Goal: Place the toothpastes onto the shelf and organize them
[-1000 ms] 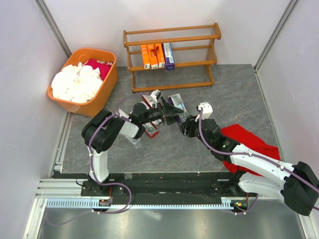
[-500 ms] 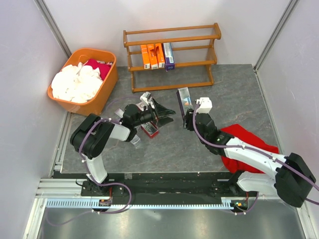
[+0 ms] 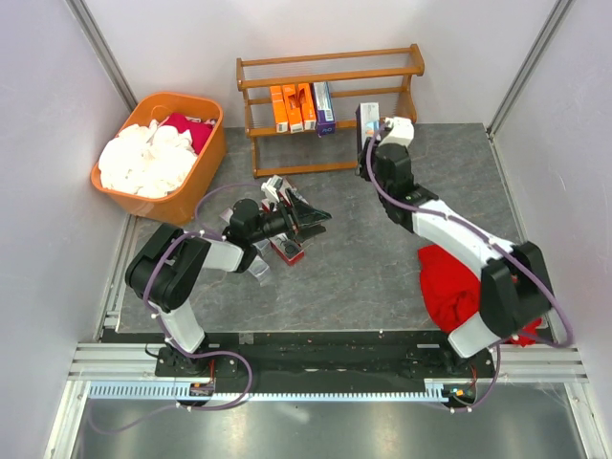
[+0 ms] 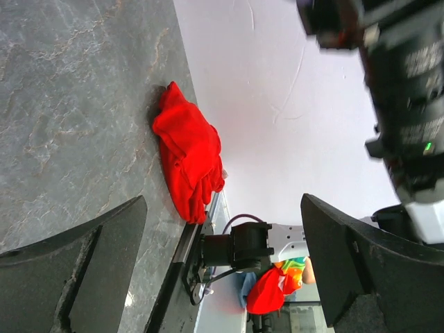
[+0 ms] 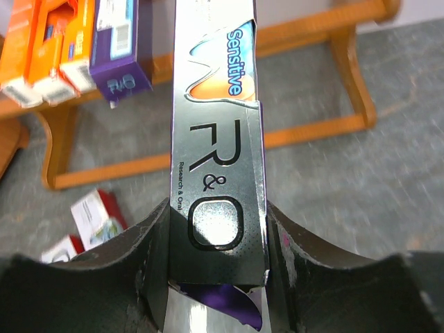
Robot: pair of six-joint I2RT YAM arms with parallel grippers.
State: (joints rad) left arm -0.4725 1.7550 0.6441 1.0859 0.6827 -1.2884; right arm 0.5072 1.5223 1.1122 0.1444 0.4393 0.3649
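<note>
Silver toothpaste carton [image 5: 215, 139], clamped by right gripper [image 5: 216, 239], is pointing lengthwise toward shelf [image 3: 330, 72]; left gripper [image 4: 222, 236] is gaping over grey table [image 3: 382, 277].

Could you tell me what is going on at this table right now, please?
The right arm's fingers are shut on a silver toothpaste carton, holding it close in front of the shelf, to the right of the three orange cartons and one purple carton standing on the middle tier. The left arm's fingers are open and empty, low over the table, beside red-and-silver cartons not yet shelved.
</note>
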